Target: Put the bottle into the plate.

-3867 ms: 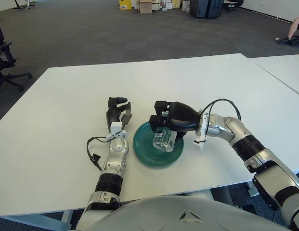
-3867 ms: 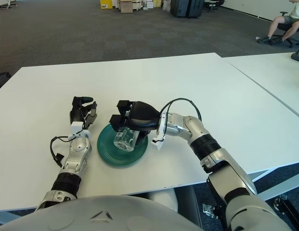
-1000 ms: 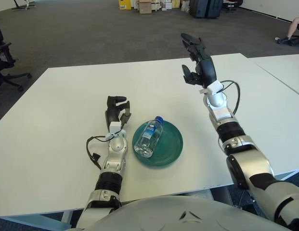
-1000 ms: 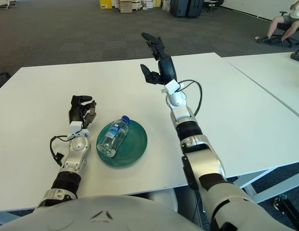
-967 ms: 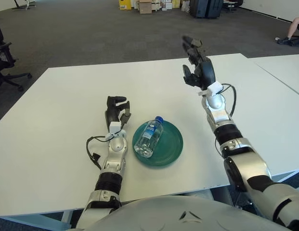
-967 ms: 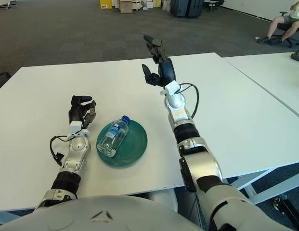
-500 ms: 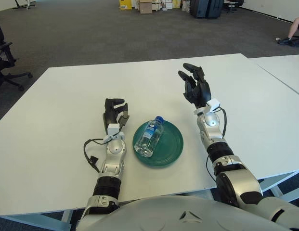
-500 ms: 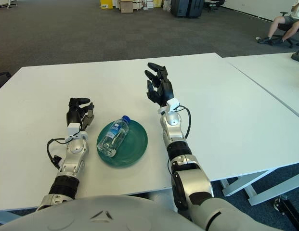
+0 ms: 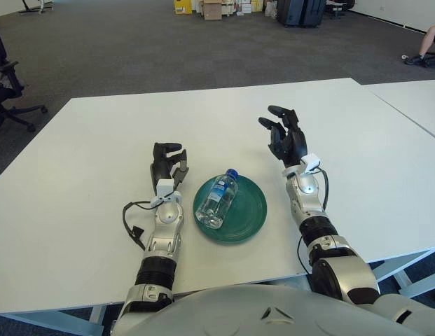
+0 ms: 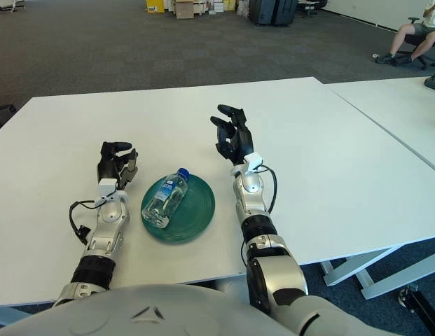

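clear plastic bottle (image 9: 217, 198) with a blue cap lies on its side in the green plate (image 9: 249, 210), resting over the plate's left half, cap pointing to the far side and its base at the plate's near-left rim. the plate sits on the white worktop (image 9: 84, 161), near the front edge. the right hand (image 9: 286, 136) is raised to the right of the plate, apart from it, fingers spread and released, grasping nothing. the left hand (image 9: 165, 161) hovers a little above the worktop just left of the plate, fingers loosely curled, relaxed, and empty, not touching the bottle.
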